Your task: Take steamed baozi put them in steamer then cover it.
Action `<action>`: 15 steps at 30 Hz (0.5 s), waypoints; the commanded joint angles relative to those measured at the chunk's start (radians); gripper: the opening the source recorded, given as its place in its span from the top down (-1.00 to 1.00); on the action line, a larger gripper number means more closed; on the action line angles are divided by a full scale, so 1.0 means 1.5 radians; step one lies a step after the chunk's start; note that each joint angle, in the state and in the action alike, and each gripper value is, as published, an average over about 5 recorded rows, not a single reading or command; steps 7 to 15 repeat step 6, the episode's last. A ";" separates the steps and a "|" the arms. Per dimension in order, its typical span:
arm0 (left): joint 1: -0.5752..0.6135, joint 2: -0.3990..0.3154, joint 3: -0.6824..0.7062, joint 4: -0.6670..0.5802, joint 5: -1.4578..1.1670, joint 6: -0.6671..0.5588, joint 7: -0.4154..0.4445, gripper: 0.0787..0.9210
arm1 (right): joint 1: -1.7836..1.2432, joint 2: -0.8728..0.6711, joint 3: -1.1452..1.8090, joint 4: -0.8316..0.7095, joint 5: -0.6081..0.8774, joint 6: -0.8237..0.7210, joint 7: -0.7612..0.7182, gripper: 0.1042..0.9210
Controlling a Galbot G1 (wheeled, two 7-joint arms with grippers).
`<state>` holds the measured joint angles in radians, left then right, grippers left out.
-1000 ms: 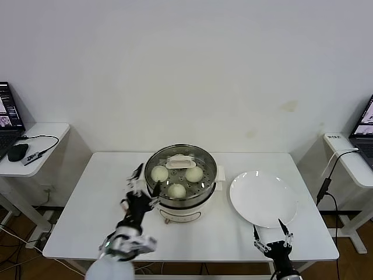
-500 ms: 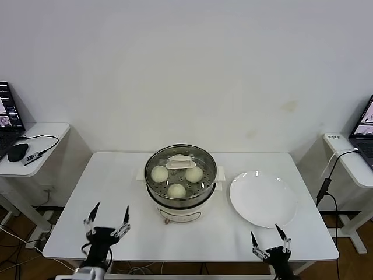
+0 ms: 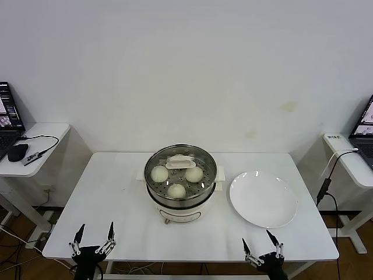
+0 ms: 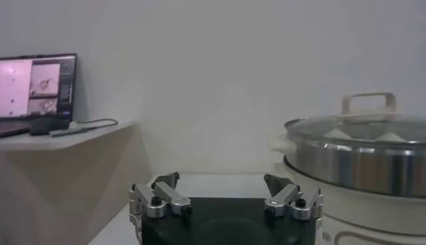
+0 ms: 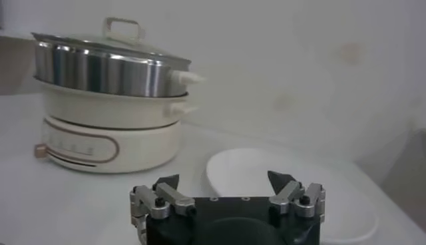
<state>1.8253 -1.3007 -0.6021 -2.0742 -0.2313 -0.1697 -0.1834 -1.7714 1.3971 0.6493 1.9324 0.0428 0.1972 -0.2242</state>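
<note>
With the cover (image 3: 180, 163) seated on the steamer (image 3: 180, 201) at table centre over the steamed baozi (image 3: 176, 190), both wide-open, empty claws, left gripper (image 3: 92, 240) at 7 o'clock and right gripper (image 3: 263, 247) at 5, should retreat straight, avoiding the plate (image 3: 263, 200).

steamer (image 5: 110, 123): glossy cream plastic body, shiny brushed steel tray band
cover (image 3: 180, 166): clear glass, metal rim
steamed baozi (image 3: 176, 190): smooth matt dough
plate (image 3: 263, 199): glossy white
table (image 3: 111, 192): smooth matt white

Lab, bare wall (image 3: 186, 70), side-desk laptops (image 3: 9, 111)
</note>
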 commanded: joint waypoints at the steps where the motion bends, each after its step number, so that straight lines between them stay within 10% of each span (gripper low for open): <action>1: 0.024 -0.001 -0.010 0.011 -0.018 -0.024 -0.001 -0.77 | -0.018 -0.010 -0.015 0.021 0.017 -0.018 0.001 -0.76; 15: 0.026 -0.001 -0.007 0.011 -0.013 -0.022 0.005 -0.77 | -0.017 -0.008 -0.017 0.018 0.016 -0.016 0.001 -0.76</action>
